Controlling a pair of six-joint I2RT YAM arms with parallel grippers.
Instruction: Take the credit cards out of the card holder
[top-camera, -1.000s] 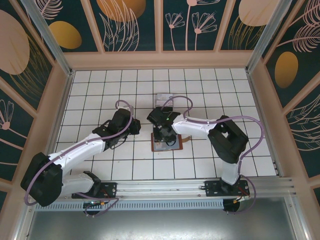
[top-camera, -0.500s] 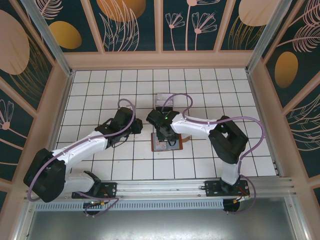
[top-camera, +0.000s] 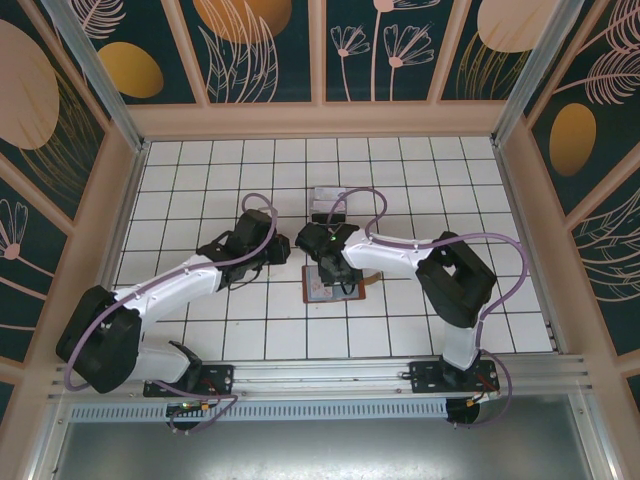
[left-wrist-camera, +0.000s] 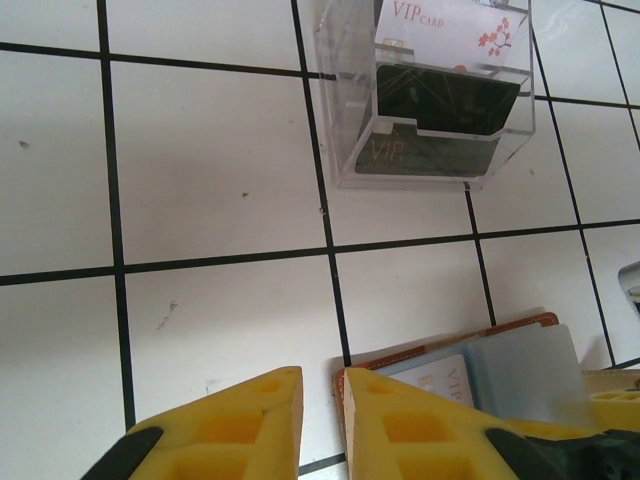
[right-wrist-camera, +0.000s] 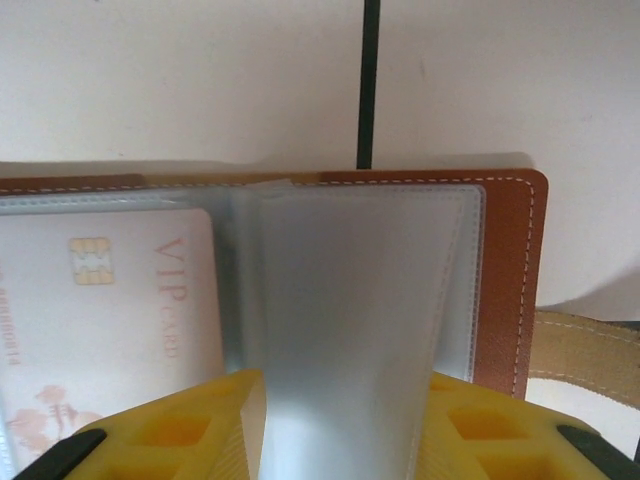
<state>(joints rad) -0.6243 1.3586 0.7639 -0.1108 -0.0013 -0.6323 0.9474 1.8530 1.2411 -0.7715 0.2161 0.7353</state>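
Card holder (top-camera: 318, 292) is lying open on the tiled surface, mid-scene, directly under the right jaws, which are part open over one clear sleeve (right-wrist-camera: 345, 300) of it. Left jaws are hovering just left of it, nearly together, gripping nothing. Long axis is running left-right, closing tab (right-wrist-camera: 585, 350) pointing right. Brown leather, pale stitching; a pale VIP credit card (right-wrist-camera: 110, 300) is showing in its left pocket
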